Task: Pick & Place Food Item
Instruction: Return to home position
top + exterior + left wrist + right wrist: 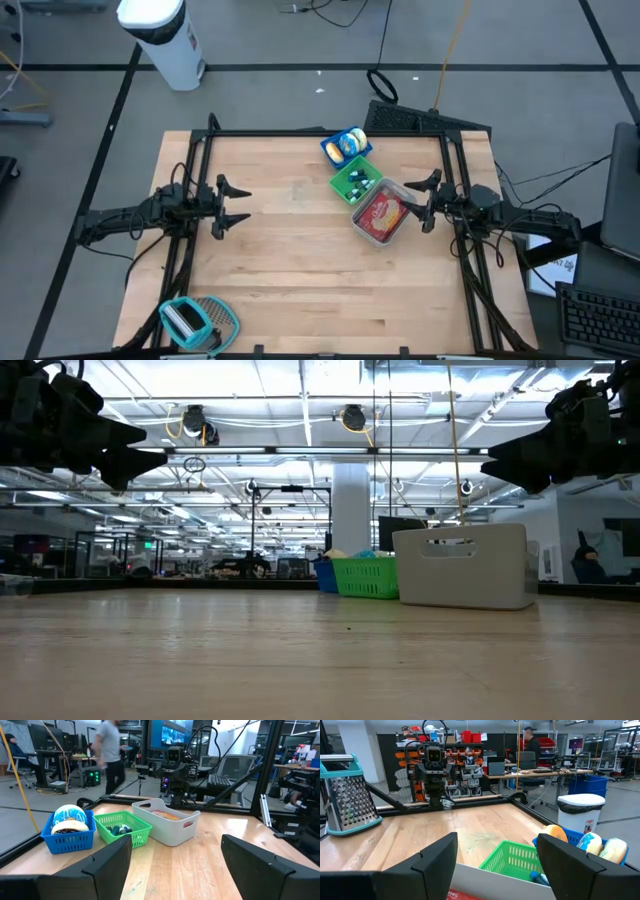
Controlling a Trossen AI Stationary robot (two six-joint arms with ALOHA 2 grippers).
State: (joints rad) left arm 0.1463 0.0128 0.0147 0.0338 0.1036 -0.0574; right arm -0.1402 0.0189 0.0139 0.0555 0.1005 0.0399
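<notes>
1. Red popcorn bag [381, 211]: lay inside the gray bin [170, 831], near the table's right edge. No food item lay loose on the tabletop, so the placing looked complete.
2. Left gripper [240, 206]: fingers spread, empty, raised over the table's left edge.
3. Right gripper [420, 203]: fingers spread, empty, raised just beside the gray bin. Both arms already seemed parked.
4. Green basket [357, 180] and blue basket [345, 146]: filled, in a row from the bin toward the far edge.
5. Teal grater [190, 322]: left corner of the near edge.
6. Wooden table [290, 270]: pale planks, dark frame.
7. Room: gray floor, white trash can [165, 40], workstations, a person [110, 755] walking beyond.
</notes>
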